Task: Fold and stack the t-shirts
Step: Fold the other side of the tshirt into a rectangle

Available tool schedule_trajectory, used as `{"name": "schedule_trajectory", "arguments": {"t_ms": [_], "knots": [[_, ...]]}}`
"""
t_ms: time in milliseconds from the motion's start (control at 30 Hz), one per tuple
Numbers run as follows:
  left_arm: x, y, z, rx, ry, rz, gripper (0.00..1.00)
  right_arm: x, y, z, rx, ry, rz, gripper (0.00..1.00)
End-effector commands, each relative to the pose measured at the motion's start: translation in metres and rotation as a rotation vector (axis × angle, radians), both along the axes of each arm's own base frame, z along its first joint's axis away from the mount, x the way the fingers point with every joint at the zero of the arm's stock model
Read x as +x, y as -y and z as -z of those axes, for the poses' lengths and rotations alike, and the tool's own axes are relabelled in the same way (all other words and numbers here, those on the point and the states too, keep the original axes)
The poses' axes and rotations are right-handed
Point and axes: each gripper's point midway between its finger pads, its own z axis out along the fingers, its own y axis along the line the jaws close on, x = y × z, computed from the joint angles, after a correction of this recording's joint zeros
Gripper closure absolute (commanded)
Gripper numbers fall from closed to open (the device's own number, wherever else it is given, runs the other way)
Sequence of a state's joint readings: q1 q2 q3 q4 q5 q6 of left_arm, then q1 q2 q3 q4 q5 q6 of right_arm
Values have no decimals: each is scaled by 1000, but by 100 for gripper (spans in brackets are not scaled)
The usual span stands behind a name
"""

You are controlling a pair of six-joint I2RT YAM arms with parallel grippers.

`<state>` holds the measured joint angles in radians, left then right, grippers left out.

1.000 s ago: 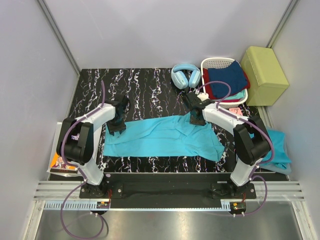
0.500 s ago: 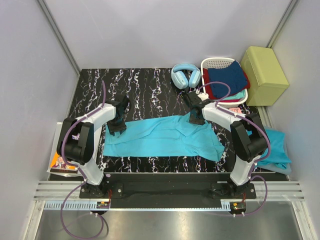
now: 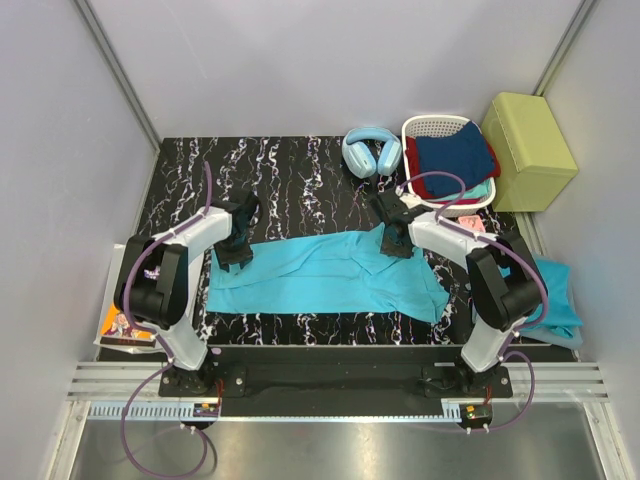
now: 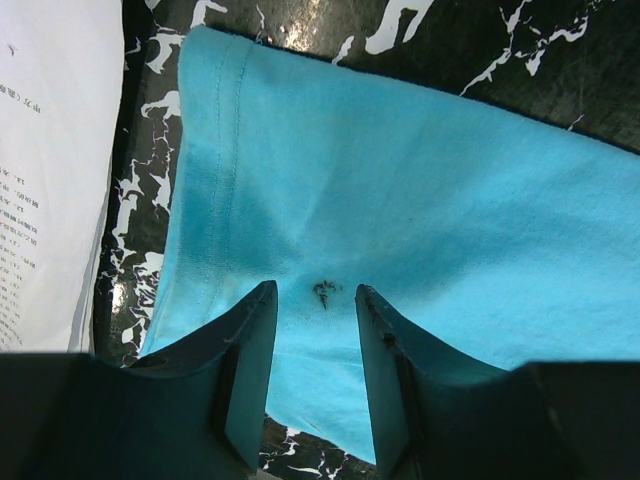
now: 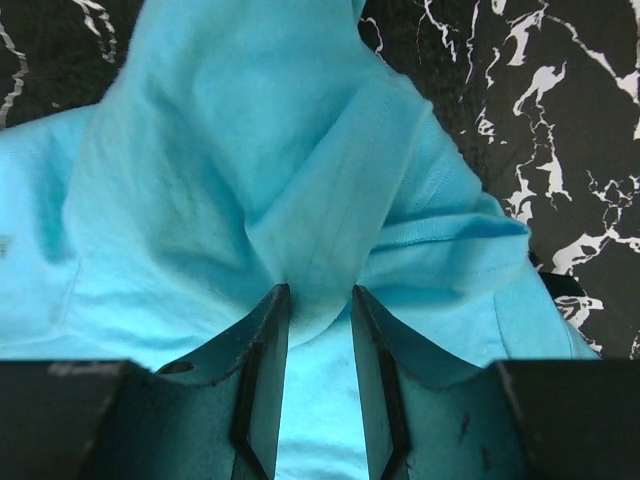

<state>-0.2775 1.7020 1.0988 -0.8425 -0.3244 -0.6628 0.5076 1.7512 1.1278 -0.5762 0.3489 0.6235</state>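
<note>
Top external view: both grippers, left gripper [image 3: 236, 250] and right gripper [image 3: 396, 240], are at the t-shirt [image 3: 320, 275] along its far edge mid-table, fingers part open, not clamped on cloth; lifting evenly together should keep the fold square.

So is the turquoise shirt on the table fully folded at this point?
Not fully. The turquoise shirt lies as a long strip across the table, apparently folded lengthwise, with bunched cloth at its right end.

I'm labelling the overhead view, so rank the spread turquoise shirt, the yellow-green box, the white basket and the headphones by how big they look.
1. spread turquoise shirt
2. yellow-green box
3. white basket, only slightly smaller than the box, so that pair is unsure
4. headphones
</note>
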Motion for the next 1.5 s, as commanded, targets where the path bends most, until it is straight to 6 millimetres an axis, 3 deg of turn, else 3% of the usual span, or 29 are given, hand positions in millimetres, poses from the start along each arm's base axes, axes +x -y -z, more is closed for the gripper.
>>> {"name": "schedule_trajectory", "arguments": {"t_ms": [0,233,633,800,1000,1100,1333,1467], "knots": [[10,8,-3,-17,26,8,58,2,0,-22,44,55,20,61],[11,11,-7,-14,37,21,58,-3,-1,-8,43,18,26,67],[4,9,-4,-11,27,16,57,-6,-5,8,49,-26,17,68],[4,9,-4,-10,29,18,57,-4,-6,6,50,-19,14,78],[4,11,-3,-11,25,18,57,-2,-1,-6,35,10,18,100],[5,13,-2,-11,24,23,57,-3,2,-13,27,22,23,100],[3,16,-2,-17,23,30,57,-7,19,-60,-32,108,39,100],[2,19,0,-17,17,35,57,-14,26,-76,-42,125,36,100]]}}
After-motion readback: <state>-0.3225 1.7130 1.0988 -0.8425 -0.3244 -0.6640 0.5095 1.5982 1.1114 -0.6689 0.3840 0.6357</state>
